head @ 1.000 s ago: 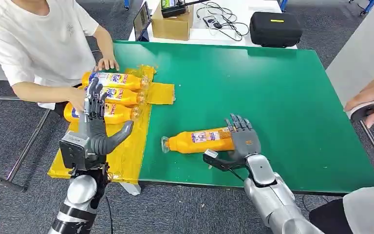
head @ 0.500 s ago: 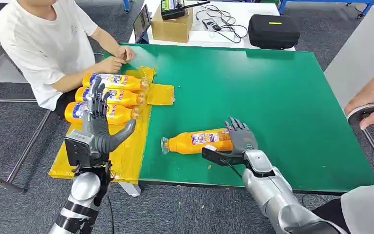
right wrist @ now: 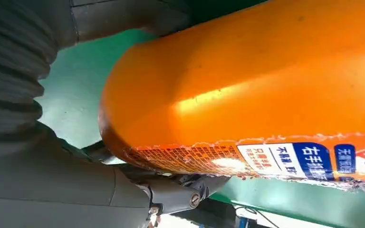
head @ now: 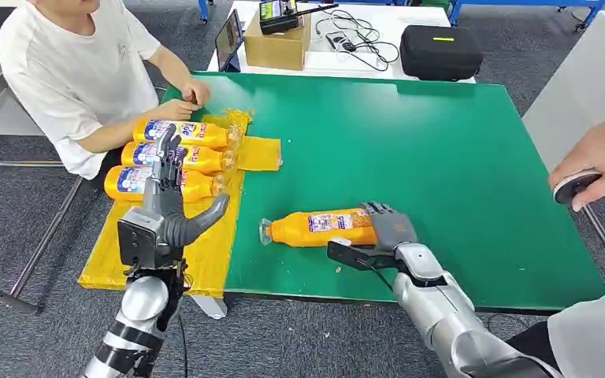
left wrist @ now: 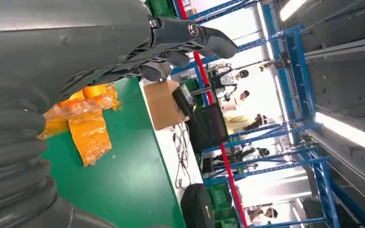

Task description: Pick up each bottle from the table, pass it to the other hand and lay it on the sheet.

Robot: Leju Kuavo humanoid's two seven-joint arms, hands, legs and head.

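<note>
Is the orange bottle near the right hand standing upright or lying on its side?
Lying on its side. The orange bottle rests lengthwise on the green table, its cap end pointing toward the yellow sheet.

The setting is a robotics laboratory or test hall inside an industrial building. The left wrist view shows blue steel racking [left wrist: 309, 85], long ceiling strip lights [left wrist: 342, 130] and further people standing at distant stations. The floor is grey carpet tile [head: 283, 346]. The worktop [head: 441, 157] is covered in a green mat, and a second white table [head: 362, 39] behind it carries a cardboard box [head: 277, 46], loose cables [head: 354, 35], a black equipment case [head: 441, 52] and a small screen [head: 229, 38]. A person in a white T-shirt [head: 71, 71] sits at the worktop edge.
</note>
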